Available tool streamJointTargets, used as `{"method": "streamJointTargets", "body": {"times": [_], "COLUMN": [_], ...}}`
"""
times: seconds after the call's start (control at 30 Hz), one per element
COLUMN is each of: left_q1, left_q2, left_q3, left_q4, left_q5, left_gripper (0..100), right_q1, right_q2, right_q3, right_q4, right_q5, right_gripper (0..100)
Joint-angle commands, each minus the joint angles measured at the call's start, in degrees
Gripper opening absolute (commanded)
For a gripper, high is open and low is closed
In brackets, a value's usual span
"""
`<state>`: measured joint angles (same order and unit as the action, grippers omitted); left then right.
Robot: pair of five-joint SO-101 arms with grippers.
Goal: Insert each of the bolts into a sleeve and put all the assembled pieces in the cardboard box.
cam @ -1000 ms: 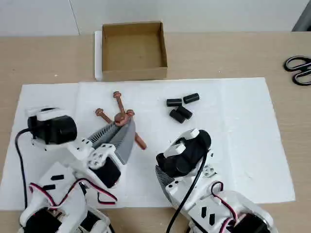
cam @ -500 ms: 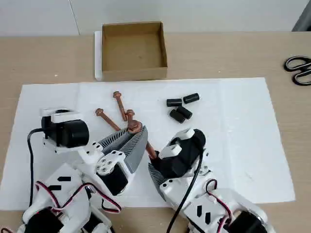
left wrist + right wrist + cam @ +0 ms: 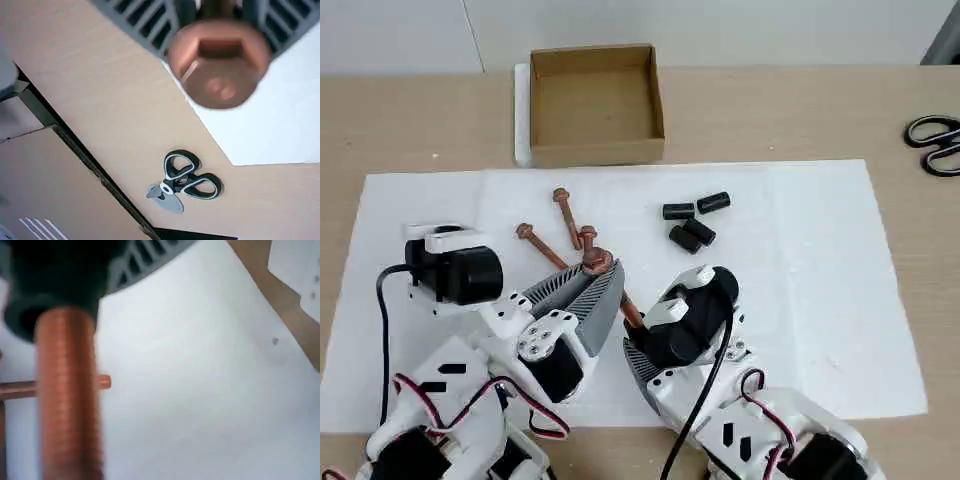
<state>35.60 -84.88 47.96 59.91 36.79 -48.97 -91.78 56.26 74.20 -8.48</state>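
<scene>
My left gripper (image 3: 595,275) is pinching a copper bolt (image 3: 628,308) just under its hexagonal head. The head pokes out past my fingertips, and the threaded shaft slants away towards my right gripper (image 3: 638,350), which sits close beside the left one. My right gripper is closed on a black sleeve (image 3: 47,285), with one grey ribbed jaw showing right against it. The bolt's threaded end meets the mouth of that sleeve, though I cannot tell how far inside it reaches. Both pieces are held up off the white paper (image 3: 800,280) that lies under my two grippers. Just ahead of my left fingertips, three loose bolts lie on the paper: one (image 3: 588,236) nearly touching the held bolt's head, one (image 3: 542,246) slightly to the left, and one (image 3: 563,212) a little farther out. Ahead of my right gripper, four loose sleeves lie in two pairs: a nearer pair (image 3: 691,236) touching each other and a farther pair (image 3: 695,207) end to end. The cardboard box (image 3: 595,152) stands open well beyond my left gripper, past the far edge of the paper, on the wooden table (image 3: 770,110). A pair of scissors (image 3: 935,143) lies on the table far off to the right of my right gripper.
</scene>
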Motion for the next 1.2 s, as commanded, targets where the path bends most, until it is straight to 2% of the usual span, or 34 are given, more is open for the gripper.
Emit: {"method": "streamJointTargets", "body": {"times": [0.0,0.43,0.73,1.17], "left_q1": [0.0,-0.09,-0.09,0.18], "left_q2": [-0.53,-0.53,-0.53,-0.53], "left_q3": [-0.4,-0.22,1.45,1.63], "left_q4": [-1.49,-1.49,-1.58,-1.76], "left_q5": [0.26,0.26,0.26,0.26], "left_gripper": [1,1,1,1], "right_q1": [-0.48,-0.4,-0.4,-0.48], "right_q2": [-0.04,-0.13,-6.55,-4.88], "right_q3": [-0.62,-1.85,-1.41,-1.23], "right_q4": [-1.19,1.1,4.7,1.19], "right_q5": [-0.26,-0.44,-0.09,-0.09], "right_gripper": [0.4,0.4,0.4,0.4]}}
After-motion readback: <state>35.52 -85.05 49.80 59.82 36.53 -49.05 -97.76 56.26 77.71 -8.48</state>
